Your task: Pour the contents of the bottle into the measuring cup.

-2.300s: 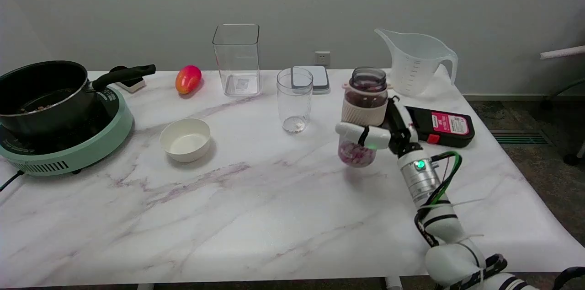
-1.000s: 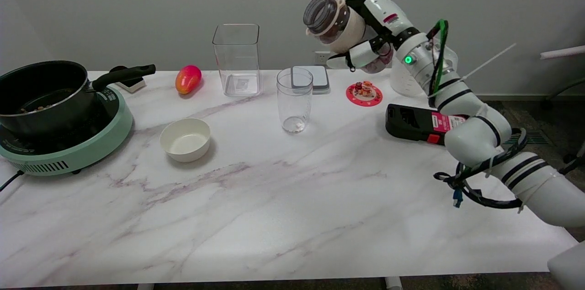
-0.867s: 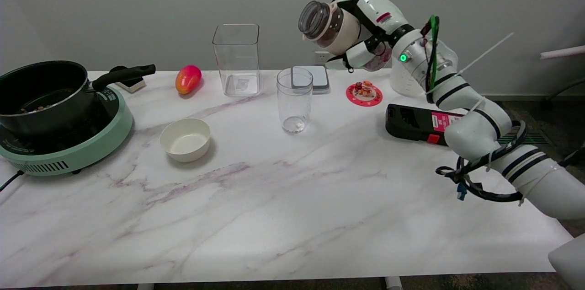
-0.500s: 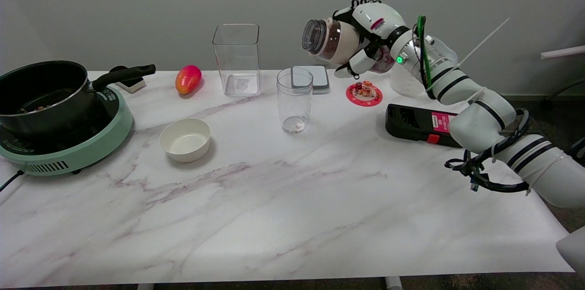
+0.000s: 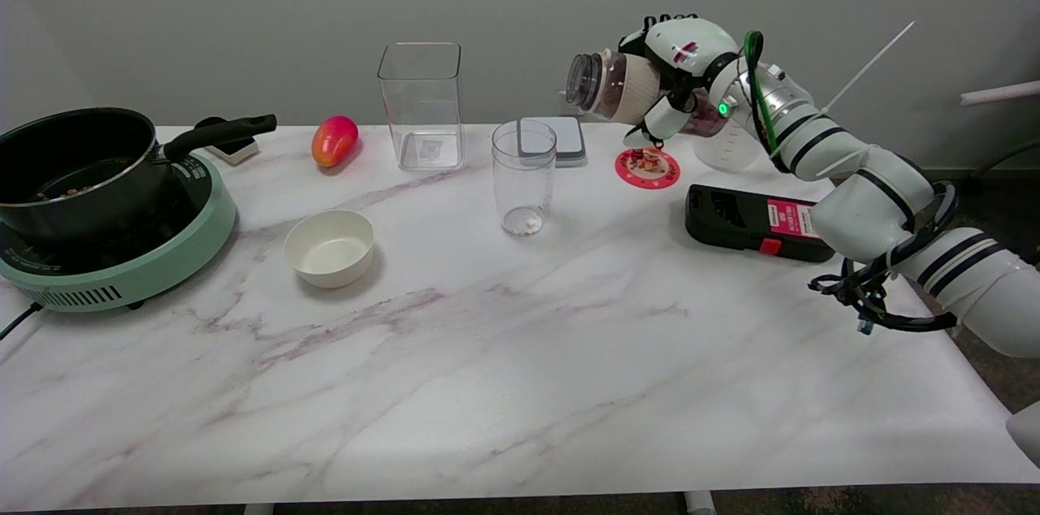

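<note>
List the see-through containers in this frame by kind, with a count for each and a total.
Bottle, tilted in the right hand: 1
Round tumbler: 1
Tall square canister: 1
Measuring jug, mostly hidden behind the arm: 1
Total: 4
</note>
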### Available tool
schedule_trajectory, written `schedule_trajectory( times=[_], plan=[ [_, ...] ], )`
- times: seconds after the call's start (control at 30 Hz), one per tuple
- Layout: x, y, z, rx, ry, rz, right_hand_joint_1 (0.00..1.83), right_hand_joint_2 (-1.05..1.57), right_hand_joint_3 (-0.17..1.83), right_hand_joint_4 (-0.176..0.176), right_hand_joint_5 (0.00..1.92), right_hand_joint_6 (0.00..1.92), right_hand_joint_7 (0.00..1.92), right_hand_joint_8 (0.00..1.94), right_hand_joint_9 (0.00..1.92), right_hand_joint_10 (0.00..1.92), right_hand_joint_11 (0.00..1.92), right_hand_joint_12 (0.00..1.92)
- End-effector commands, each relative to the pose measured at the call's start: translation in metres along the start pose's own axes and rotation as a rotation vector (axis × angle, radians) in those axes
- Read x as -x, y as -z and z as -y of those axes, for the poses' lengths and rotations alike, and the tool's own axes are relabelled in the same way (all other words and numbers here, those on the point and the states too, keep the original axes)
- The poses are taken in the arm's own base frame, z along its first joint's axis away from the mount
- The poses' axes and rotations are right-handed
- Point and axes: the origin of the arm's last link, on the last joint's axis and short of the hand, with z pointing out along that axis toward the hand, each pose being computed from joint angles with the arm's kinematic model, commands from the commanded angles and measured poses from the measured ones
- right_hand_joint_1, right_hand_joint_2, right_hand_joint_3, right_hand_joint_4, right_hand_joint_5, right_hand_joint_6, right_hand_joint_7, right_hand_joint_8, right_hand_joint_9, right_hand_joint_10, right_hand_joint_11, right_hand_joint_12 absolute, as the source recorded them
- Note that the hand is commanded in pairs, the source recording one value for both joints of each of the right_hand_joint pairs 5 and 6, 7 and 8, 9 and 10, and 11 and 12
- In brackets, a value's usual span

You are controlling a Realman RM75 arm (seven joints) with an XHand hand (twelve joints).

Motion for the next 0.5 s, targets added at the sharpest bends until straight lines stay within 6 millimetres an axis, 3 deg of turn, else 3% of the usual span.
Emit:
schedule_trajectory(
  times=[0.03, 0.3, 0.5],
  plan=[
    [-0.008, 0.002, -0.004, 0.021, 0.151, 0.02, 1.51, 0.69, 1.0, 0.0, 1.49, 1.49, 1.56, 1.56, 1.43, 1.43, 1.16, 1.16],
    [-0.009, 0.002, 0.018, -0.049, 0.25, -0.012, 1.5, 0.77, 0.92, 0.0, 1.55, 1.55, 1.58, 1.58, 1.45, 1.45, 1.19, 1.19],
    [0.001, 0.002, 0.03, -0.081, 0.299, -0.011, 1.47, 0.87, 0.81, 0.0, 1.61, 1.61, 1.61, 1.61, 1.46, 1.46, 1.2, 1.2]
  ],
)
